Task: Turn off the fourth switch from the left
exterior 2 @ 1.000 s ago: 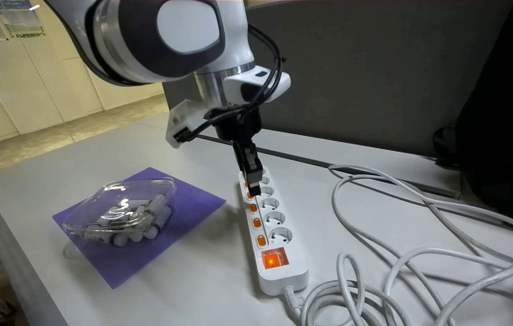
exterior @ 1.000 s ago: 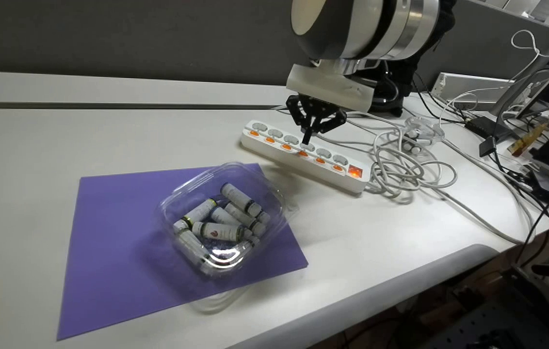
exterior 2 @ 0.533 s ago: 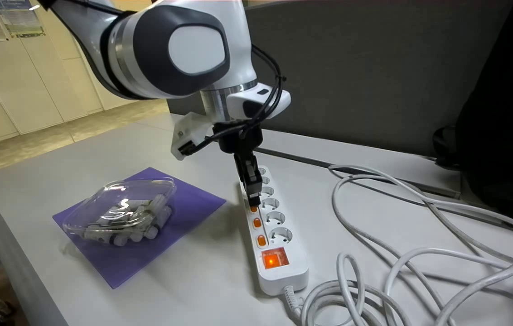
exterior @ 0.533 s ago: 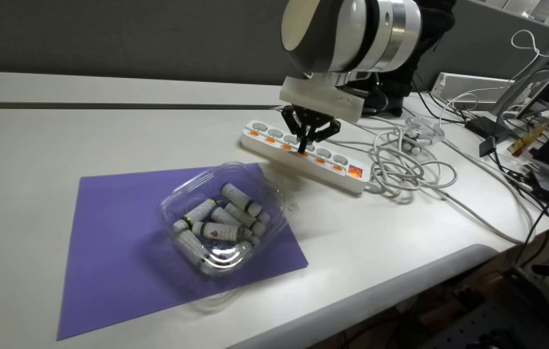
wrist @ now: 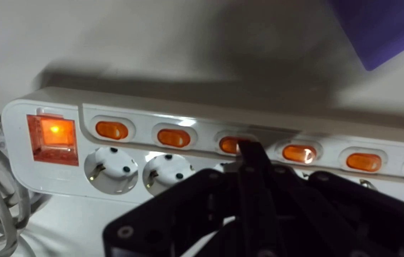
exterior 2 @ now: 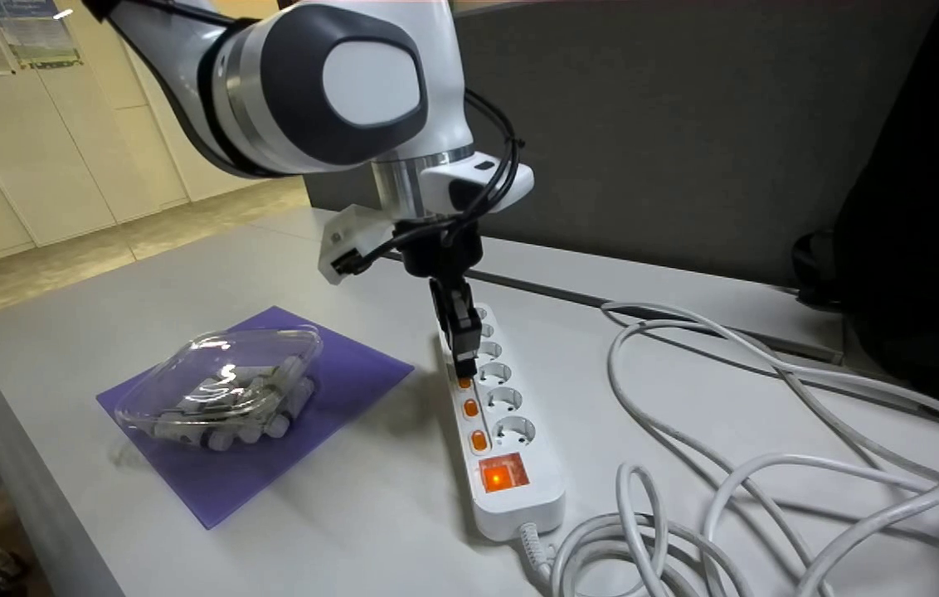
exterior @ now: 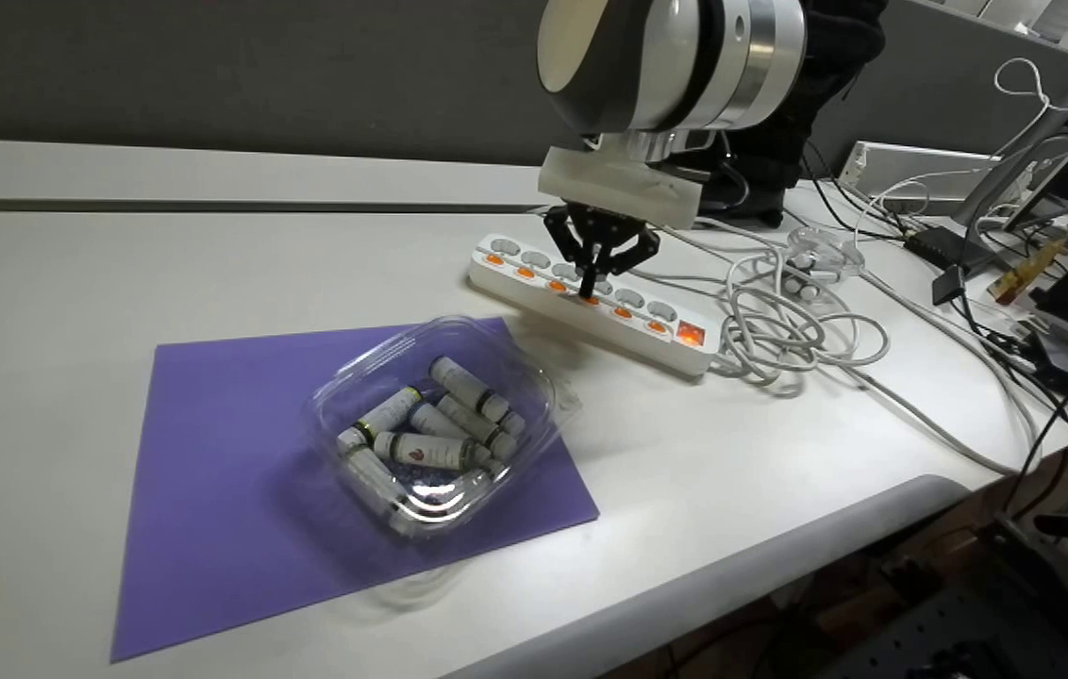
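Note:
The long white power strip (exterior: 540, 298) lies on the table in both exterior views, also in an exterior view (exterior 2: 532, 464) and the wrist view (wrist: 152, 117). The fourth switch from the left (exterior: 594, 301) is a small orange-red rocker, partly hidden by my fingertips; it also shows in an exterior view (exterior 2: 464, 384). In the wrist view, where the row runs reversed, this switch (wrist: 228, 145) has its right part covered by the dark fingertips. My gripper (exterior: 586, 292) is shut and empty, pointing down at this switch (exterior 2: 465, 371) (wrist: 246, 146). The tips appear to touch it.
A lit main switch (exterior: 691, 333) sits at the strip's cable end. Identical rockers (wrist: 299, 153) flank the tips, with sockets (wrist: 168, 173) alongside. White cables (exterior: 770, 321) coil beside the strip. A purple sheet (exterior: 213, 471) bears a clear container (exterior: 534, 377) of small bottles.
Over the last second my gripper has moved down a little onto the fourth switch. In the last half second the tips have hardly moved; the arm has shifted slightly.

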You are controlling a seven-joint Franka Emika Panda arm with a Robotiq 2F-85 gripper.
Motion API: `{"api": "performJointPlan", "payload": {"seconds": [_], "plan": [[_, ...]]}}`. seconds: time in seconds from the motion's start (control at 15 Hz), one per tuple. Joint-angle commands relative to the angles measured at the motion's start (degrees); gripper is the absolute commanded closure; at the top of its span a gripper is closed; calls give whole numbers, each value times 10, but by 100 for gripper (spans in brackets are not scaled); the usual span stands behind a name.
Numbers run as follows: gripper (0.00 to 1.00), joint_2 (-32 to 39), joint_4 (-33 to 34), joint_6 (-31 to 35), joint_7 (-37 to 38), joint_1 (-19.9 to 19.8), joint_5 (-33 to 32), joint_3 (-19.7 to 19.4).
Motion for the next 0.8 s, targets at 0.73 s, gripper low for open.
{"api": "performJointPlan", "payload": {"seconds": [0.73], "plan": [[100, 49, 23, -51, 156, 89, -130, -35]]}}
